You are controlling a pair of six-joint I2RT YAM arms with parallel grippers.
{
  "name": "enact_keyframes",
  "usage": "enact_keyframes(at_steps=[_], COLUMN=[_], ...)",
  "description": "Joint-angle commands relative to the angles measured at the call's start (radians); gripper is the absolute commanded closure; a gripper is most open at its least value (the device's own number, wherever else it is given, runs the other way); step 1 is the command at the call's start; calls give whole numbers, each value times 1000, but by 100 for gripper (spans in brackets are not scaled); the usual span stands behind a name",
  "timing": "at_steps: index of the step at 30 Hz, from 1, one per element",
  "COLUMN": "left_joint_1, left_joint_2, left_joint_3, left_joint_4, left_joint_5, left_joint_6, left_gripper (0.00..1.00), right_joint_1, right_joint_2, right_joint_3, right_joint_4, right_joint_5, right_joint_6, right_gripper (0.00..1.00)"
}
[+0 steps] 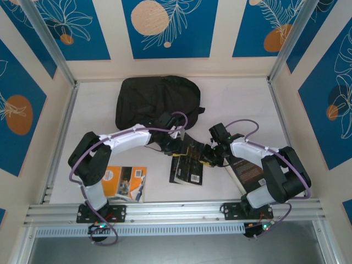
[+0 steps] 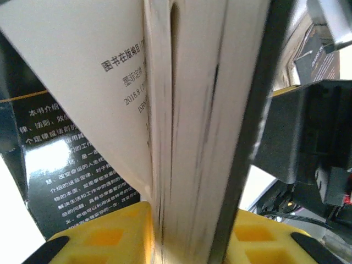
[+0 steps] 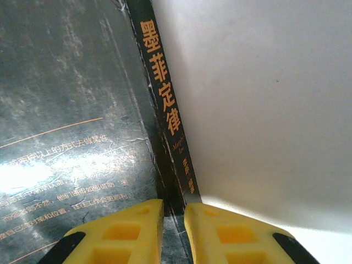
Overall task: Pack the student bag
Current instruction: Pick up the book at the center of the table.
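Left hand [image 2: 192, 231] clamps the page block of the dark book [image 1: 187, 165], right hand [image 3: 174, 225] rests part open against its spine, so only the left holds it up, tilted, near the student bag [image 1: 157, 99] lying at the far side of the table [image 1: 242, 104].

The top view looks down from behind over the whole tabletop [image 1: 236, 104]. Both wrist views press close on the dark book [image 1: 187, 165] [image 2: 187, 137] [image 3: 82, 110], which all three share.

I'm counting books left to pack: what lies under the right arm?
A flat dark brown book lies on the white table beneath the right arm. Its left part shows; the arm covers the rest, so its title cannot be read.
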Motion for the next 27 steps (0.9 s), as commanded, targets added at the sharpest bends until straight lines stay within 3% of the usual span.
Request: enact_keyframes(at_steps=[1,5,9,11,13,16,22,27], left_joint_1=[-30,-30,-28,-25,-16,2,38,60], left_joint_2=[28,46,46,25,-5,-66,-195,-278], left_joint_3=[-8,22,65,73,76,74,63,81], left_joint_4=[41,-11,-72,-75,-73,-61,-35,-19], left_joint_5=[64,23,-16,-15,-4,31,116,184], left_joint_6=[-12,16,61,65,65,54,19,-22], left_gripper=[73,75,96,100,100,100,100,100], right_joint_1=[25,24,18,8,-14,-73,-184,-185], right_joint_2=[23,-2,-27,-49,-78,-149,-368,-456], right_joint_3=[-51,-66,-80,-76,-61,-36,-43,-77], right_joint_4=[-24,-29,-36,-55,-87,-148,-138,26], right_joint_5=[16,24,29,30,17,-30,-243,-503], right_joint_6=[-3,-1,0,-8,-26,-62,-93,14], right_gripper=[79,78,78,76,68,47,24,21])
